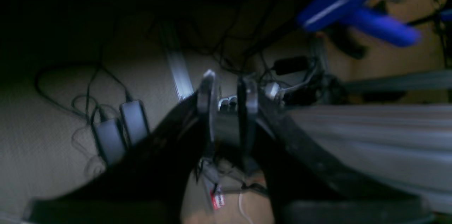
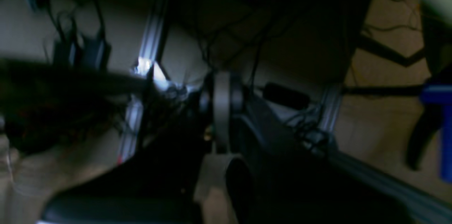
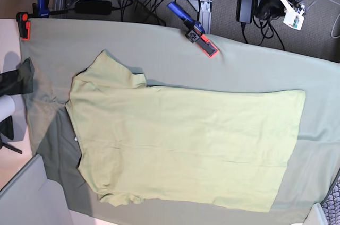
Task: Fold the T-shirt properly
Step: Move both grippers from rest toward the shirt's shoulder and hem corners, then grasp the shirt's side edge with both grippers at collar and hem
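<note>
Base view: T-shirt (image 3: pixel 180 143) flat, collar left, hem right.

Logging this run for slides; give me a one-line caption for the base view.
Pale yellow-green T-shirt lies spread flat on the grey-green table cloth, collar toward the left, unfolded, neither arm over it.

base: overhead, looks straight down on table cloth (image 3: pixel 159 60). Both wrist views: low, dim, blurred, facing floor cables. All three show a blue clamp (image 1: pixel 353 12) (image 2: pixel 439 125) (image 3: pixel 186 20).

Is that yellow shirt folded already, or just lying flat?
Lying flat: the T-shirt is spread open on the table cloth, both sleeves out, no fold.
</note>
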